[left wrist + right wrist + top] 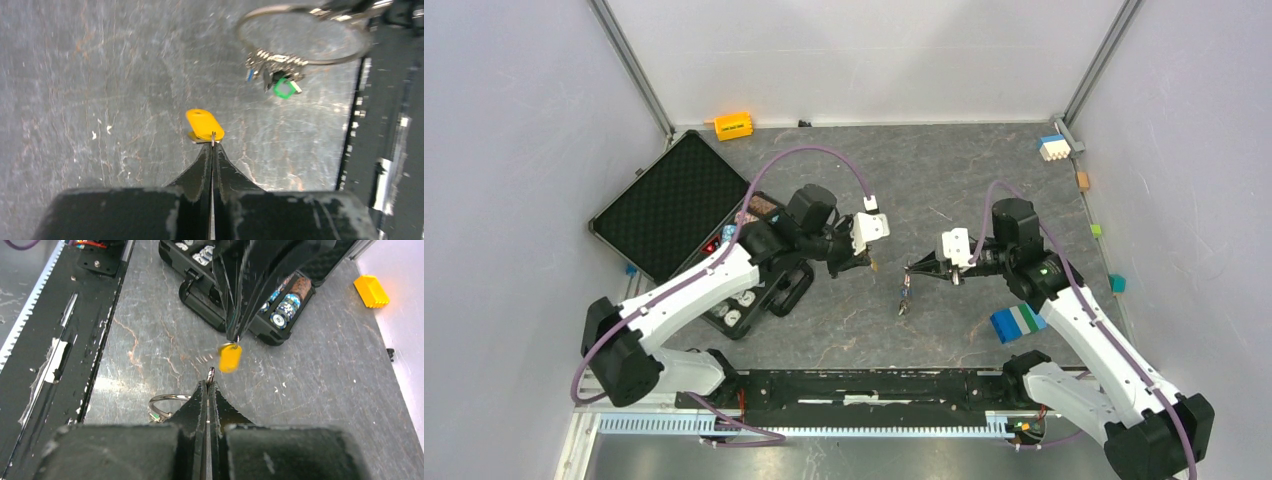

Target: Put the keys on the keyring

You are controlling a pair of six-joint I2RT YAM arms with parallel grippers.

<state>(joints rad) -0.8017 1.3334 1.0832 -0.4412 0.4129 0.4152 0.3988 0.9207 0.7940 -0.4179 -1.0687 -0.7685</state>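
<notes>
Yellow-tagged small silver key (204, 125) hung pinched in the closed left gripper (213, 145); right gripper (209, 382) clamped the large silver wire keyring (325, 62), tagged keys (272, 65) dangling.

**Yellow against grey and silver**

The yellow-tagged key (204, 125) stands out; left pincer (212, 146) and right pincer (210, 376) are black. The keyring (327, 62) and its keys (274, 61) are silver, tags green and blue. The counter (100, 100) is grey, veined white.
</notes>
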